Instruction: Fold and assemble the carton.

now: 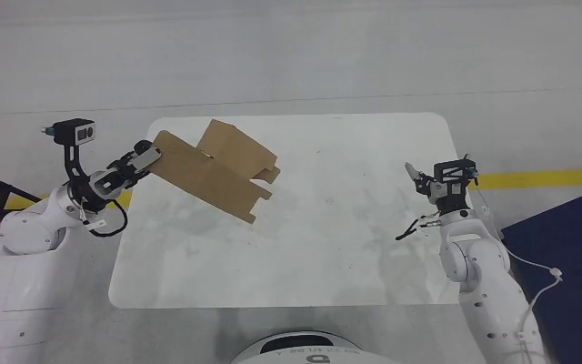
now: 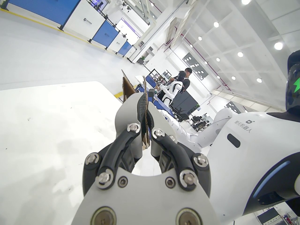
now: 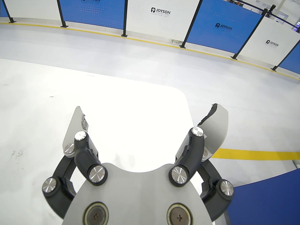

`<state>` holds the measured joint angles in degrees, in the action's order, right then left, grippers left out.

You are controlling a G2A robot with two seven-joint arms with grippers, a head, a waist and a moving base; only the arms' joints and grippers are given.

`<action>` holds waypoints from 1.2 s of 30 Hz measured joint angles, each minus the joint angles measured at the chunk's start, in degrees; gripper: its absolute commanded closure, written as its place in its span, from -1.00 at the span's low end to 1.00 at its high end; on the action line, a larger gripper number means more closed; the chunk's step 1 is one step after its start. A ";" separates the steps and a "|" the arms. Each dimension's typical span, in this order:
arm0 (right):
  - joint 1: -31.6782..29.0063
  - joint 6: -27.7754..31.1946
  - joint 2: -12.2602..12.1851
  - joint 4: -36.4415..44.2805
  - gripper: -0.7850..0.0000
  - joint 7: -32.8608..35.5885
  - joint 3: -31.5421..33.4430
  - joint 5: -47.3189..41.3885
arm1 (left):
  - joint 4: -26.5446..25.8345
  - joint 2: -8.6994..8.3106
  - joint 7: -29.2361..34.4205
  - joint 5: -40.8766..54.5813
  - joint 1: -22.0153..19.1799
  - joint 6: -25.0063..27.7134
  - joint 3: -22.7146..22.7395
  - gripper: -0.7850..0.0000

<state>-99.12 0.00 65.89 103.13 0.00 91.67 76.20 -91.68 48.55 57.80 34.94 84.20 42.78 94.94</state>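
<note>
Left gripper: my left gripper (image 2: 144, 108) is closed narrow, its two fingers (image 2: 127, 115) pressed on a thin cardboard edge.
Held edge: the carton (image 1: 214, 168) sits edge-on between my pads, and the corrugated rim passes through the grip and comes out a little behind it.
Carton body: from my left gripper the brown sheet goes out forward over the table (image 1: 346, 237), toward its middle. It is not yet a box. One panel is folded up along the side farther from me, and the end most distant from my grip has notched flaps.
Carton contact: I cannot tell if the distant end touches the table or hangs just above it.
Right gripper: my right gripper (image 3: 148, 108) is spread wide and holds nothing between the fingers.
Right gripper place: it hangs over the table's edge on the side opposite to the carton, well apart from it, with a rounded table corner just ahead of the fingertips.
Floor: a yellow line (image 3: 253, 153) runs on the grey floor just beside my right gripper's outer finger.
Far ahead: blue and white barrier panels (image 3: 161, 8) stand beyond the table.
</note>
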 measured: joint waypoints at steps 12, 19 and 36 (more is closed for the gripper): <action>1.01 1.59 0.19 0.51 -1.00 -0.05 -1.34 -1.68 | -3.34 0.86 -5.24 -3.60 -1.16 0.44 -3.55 1.00; 6.13 10.62 1.01 2.00 -1.00 -4.15 -8.44 -8.59 | -3.48 3.07 -10.52 -16.88 -12.51 -0.91 -16.61 1.00; 12.89 52.94 -0.58 -10.57 -1.00 14.18 -6.48 -46.45 | 8.35 5.86 -5.17 -20.49 -29.76 9.02 -32.47 1.00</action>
<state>-86.24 52.94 65.31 92.56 14.18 85.19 29.76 -83.33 54.42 52.63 14.45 54.45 51.80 62.47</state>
